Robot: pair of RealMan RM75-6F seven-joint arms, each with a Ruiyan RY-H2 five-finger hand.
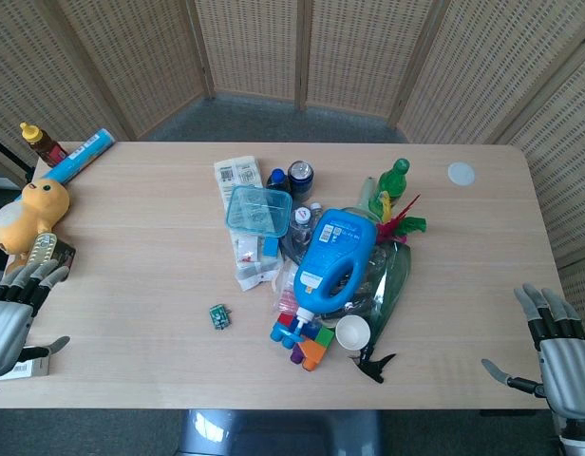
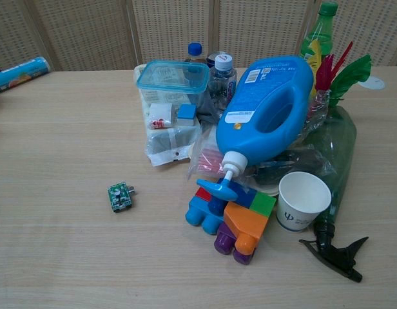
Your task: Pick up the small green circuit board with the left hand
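Note:
The small green circuit board (image 1: pixel 219 316) lies flat on the wooden table, left of the central pile; the chest view shows the circuit board (image 2: pixel 119 197) alone on bare wood. My left hand (image 1: pixel 12 318) hovers at the table's left edge with fingers spread and nothing in it, well to the left of the board. At the lower right corner my right hand (image 1: pixel 556 356) is also spread and empty, off the table's right edge. Neither hand appears in the chest view.
A cluttered pile sits right of the board: blue detergent jug (image 1: pixel 337 258), teal-lidded container (image 1: pixel 258 211), toy blocks (image 2: pixel 231 219), paper cup (image 2: pixel 302 200), green spray bottle (image 2: pixel 337 154). A yellow animal toy (image 1: pixel 28 214) and a small box (image 1: pixel 27 363) lie near my left hand.

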